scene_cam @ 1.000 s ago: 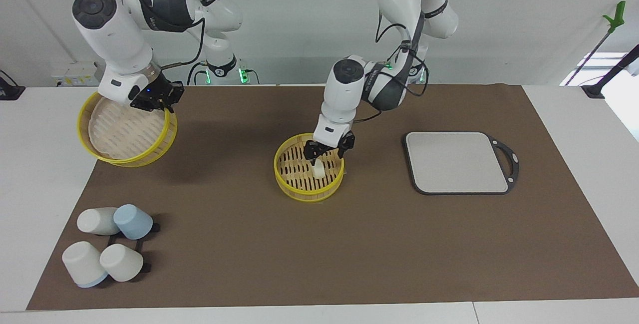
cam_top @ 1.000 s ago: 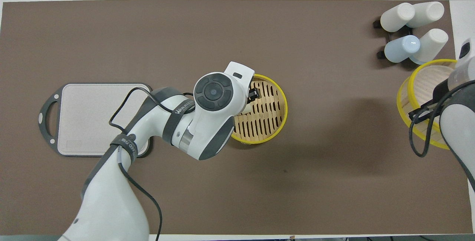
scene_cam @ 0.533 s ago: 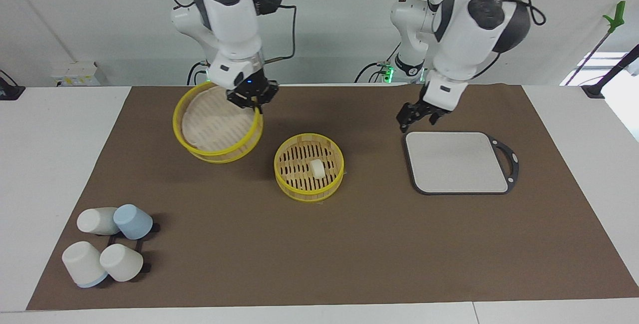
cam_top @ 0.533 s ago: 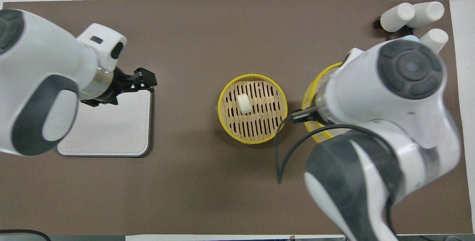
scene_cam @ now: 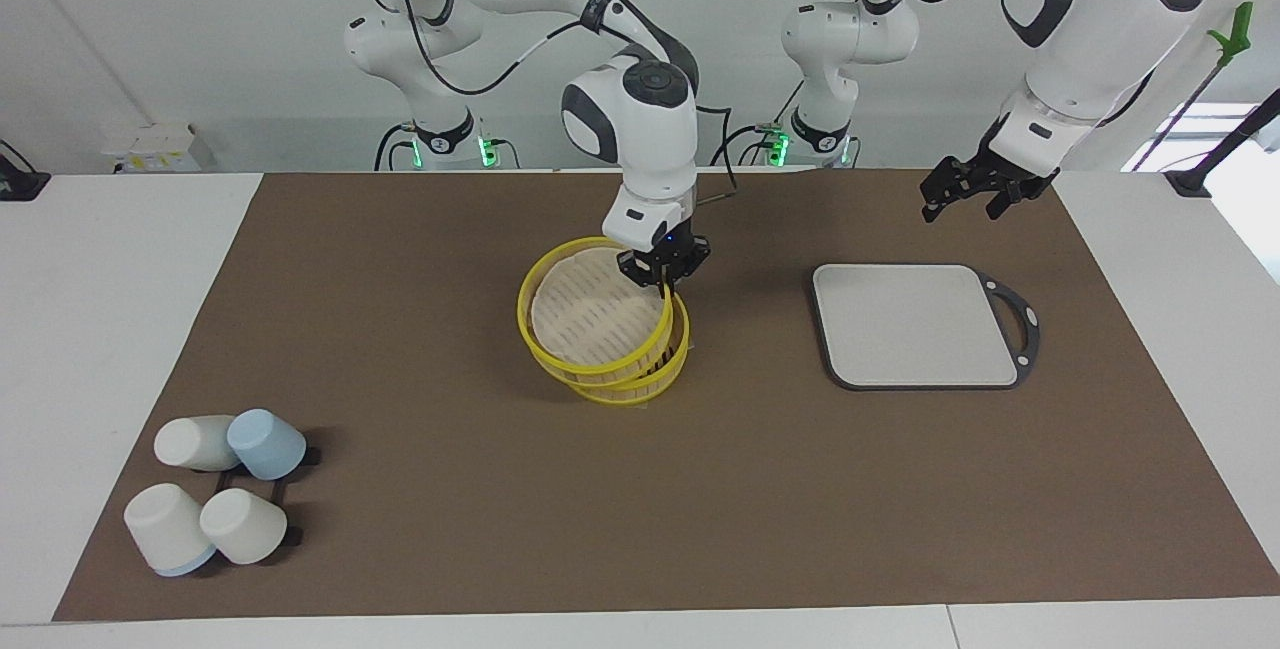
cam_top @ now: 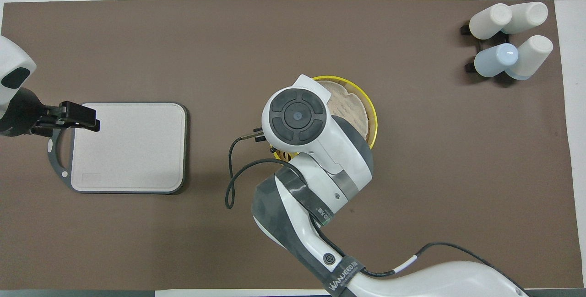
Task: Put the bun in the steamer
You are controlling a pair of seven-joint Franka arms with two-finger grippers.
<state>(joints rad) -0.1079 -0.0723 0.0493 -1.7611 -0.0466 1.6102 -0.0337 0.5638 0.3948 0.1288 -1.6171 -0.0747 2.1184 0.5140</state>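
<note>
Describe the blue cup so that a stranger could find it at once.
Start at the brown mat, at the right arm's end, farther from the robots than the steamer. Four cups lie there. The blue cup is the only fully pale blue one.

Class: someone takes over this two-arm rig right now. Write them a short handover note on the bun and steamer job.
Right gripper: shut on the rim of the steamer's top tier, holding it tilted over the bottom tier at mid-mat.
Left gripper: raised, holding nothing, over the mat by the grey board; that arm waits.
Bun: hidden; the tilted tier covers most of the bottom tier's floor in the facing view, the right arm most of it in the overhead view.
Done: top tier brought over the bottom one.
Left: probably seat the tier level, release, withdraw. Check that the bun is inside.
Cups sit at the right arm's end.
</note>
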